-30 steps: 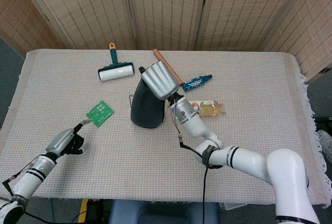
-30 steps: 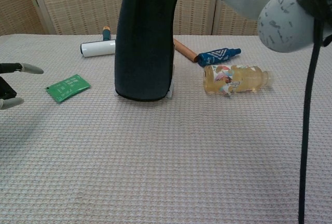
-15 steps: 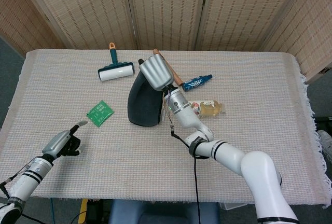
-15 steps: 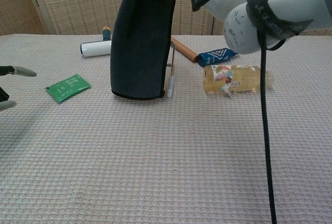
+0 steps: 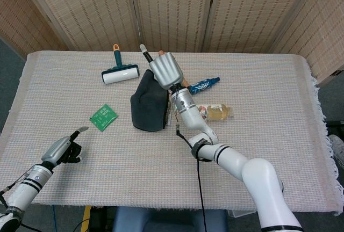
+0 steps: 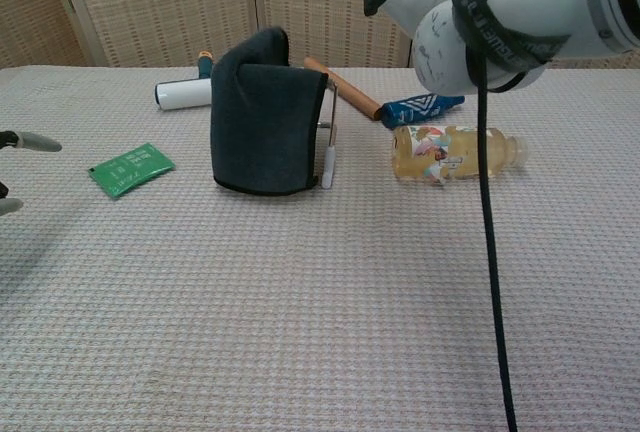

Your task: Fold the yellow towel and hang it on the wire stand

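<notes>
On the tabletop [image 5: 258, 135], the towel [image 6: 265, 122], dark here rather than yellow, was draped over the stand [image 6: 328, 142], so the hanging looked all but done. The right robot hand [image 5: 165, 70] hovered above it, fingers apart and empty; the left robot hand [image 5: 60, 149] was loosely spread, empty, well apart.

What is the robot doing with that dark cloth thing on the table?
The robot is hanging a towel. The dark towel is draped over the wire stand in the middle of the table. The right hand is up above it, holding nothing. The left hand is low at the table's near left corner, close to the green packet. A lint roller, a green packet and a bottle lie around.
</notes>
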